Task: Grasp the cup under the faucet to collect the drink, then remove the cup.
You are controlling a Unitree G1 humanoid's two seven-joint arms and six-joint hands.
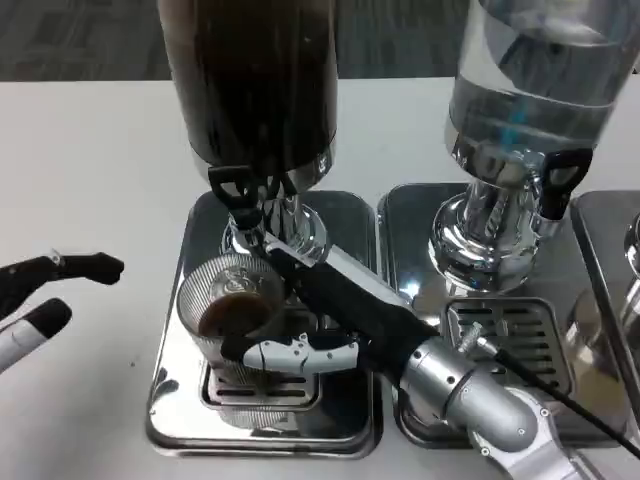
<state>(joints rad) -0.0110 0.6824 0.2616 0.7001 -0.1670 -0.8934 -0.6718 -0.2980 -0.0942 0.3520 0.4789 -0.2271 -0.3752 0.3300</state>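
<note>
Open around the ribbed glass cup (232,318) under the dark dispenser's faucet (238,200), our right hand (300,355) was not yet gripping it; left hand (45,295) waited, fingers spread.

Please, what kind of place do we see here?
Probably a self-serve drink station, set up on a white table. A dark drink dispenser and a clear one stand on metal drip trays, and the right robot hand is open around a cup under the faucet.

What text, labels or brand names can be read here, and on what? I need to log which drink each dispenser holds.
None: no readable text in the head view.
The dark drink dispenser shows no label or print.
The clear dispenser shows only a blurred blue-green streak, no letters.
The cup, the drip trays and the right hand show no markings.
</note>
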